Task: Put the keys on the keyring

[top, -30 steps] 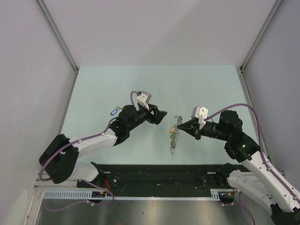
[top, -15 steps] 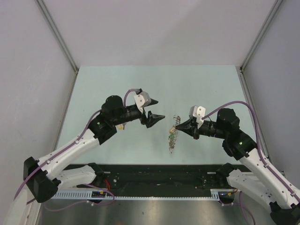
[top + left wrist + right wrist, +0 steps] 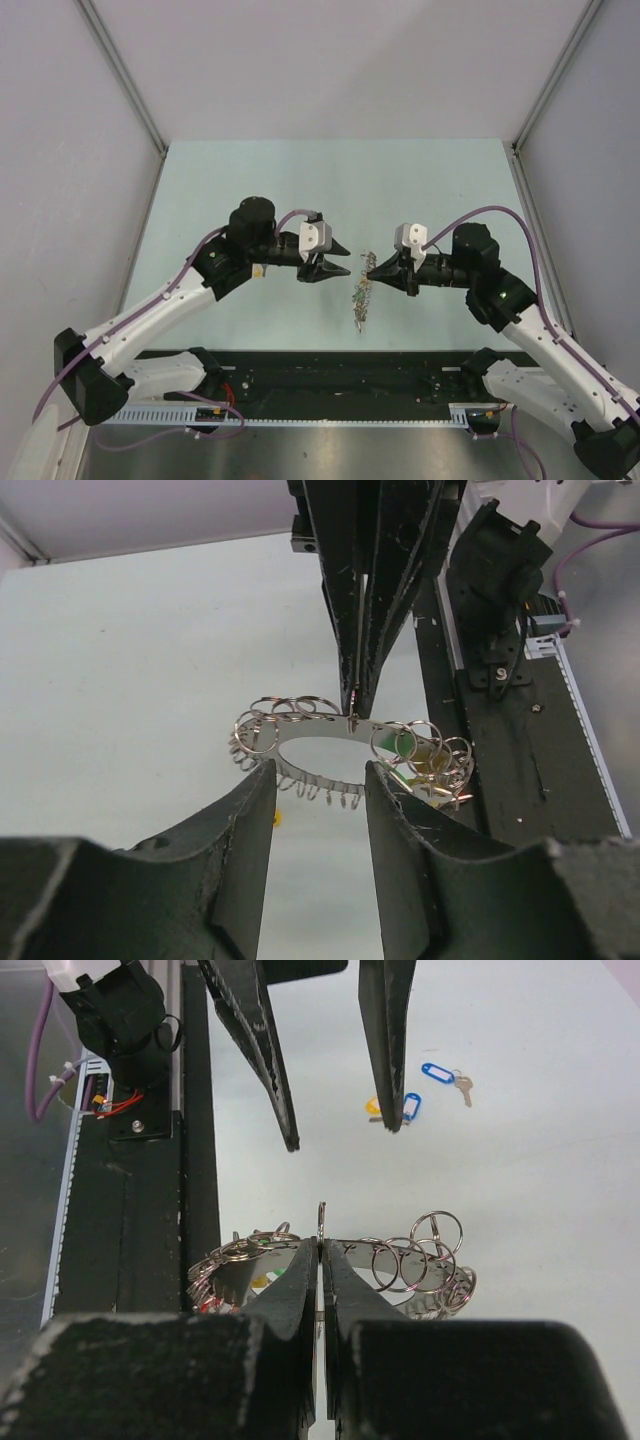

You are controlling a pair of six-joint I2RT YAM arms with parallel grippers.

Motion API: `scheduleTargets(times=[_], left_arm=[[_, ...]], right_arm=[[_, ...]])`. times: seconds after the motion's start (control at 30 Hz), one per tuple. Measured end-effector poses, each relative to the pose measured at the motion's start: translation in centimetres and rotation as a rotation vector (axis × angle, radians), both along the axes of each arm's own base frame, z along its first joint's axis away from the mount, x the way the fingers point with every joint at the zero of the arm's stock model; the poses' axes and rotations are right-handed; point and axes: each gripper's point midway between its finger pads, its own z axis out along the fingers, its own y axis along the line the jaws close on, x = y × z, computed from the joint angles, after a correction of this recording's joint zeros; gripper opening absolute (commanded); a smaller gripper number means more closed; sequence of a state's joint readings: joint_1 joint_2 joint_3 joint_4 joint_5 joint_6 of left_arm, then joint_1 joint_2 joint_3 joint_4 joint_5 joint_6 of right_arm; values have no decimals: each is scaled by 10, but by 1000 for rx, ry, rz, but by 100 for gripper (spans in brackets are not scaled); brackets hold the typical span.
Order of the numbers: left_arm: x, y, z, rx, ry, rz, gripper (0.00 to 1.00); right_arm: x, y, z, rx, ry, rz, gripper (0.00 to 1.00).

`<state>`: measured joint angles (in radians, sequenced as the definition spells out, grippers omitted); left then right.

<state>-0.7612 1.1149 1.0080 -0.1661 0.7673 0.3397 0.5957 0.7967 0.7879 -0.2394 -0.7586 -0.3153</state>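
Note:
The keyring [image 3: 361,292], a metal band hung with several split rings and small red, yellow and green tags, hangs from my right gripper [image 3: 370,267], which is shut on its top edge. In the right wrist view the closed tips [image 3: 321,1245] pinch the keyring [image 3: 412,1260]. My left gripper [image 3: 346,260] is open and empty, facing the right gripper a short way off. In the left wrist view the keyring [image 3: 398,729] hangs just beyond my open left gripper [image 3: 318,780]. Loose keys with two blue tags [image 3: 436,1072] and a yellow tag [image 3: 373,1106] lie on the table behind.
The pale green table [image 3: 200,190] is bounded by grey walls at left, right and back. A black rail [image 3: 340,385] with cables runs along the near edge. My left arm [image 3: 180,300] covers the spot where the loose keys lie in the top view.
My left arm has swung up; its open gripper now points at the keyring. My right gripper has moved slightly left with the keyring in it.

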Motion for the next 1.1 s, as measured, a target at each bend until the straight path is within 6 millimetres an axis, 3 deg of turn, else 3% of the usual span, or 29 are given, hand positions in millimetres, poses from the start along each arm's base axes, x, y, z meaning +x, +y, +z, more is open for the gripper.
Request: scheduleTargets(times=[0.43,1.1], left_arm=[[-12,-7,-24,78,58,-42,40],[-10,-8,-36,159,101,-15,24]], right_arm=[[-1,15,0,3,11,66,0],[-4,27,-6,-29,12,97,0]])
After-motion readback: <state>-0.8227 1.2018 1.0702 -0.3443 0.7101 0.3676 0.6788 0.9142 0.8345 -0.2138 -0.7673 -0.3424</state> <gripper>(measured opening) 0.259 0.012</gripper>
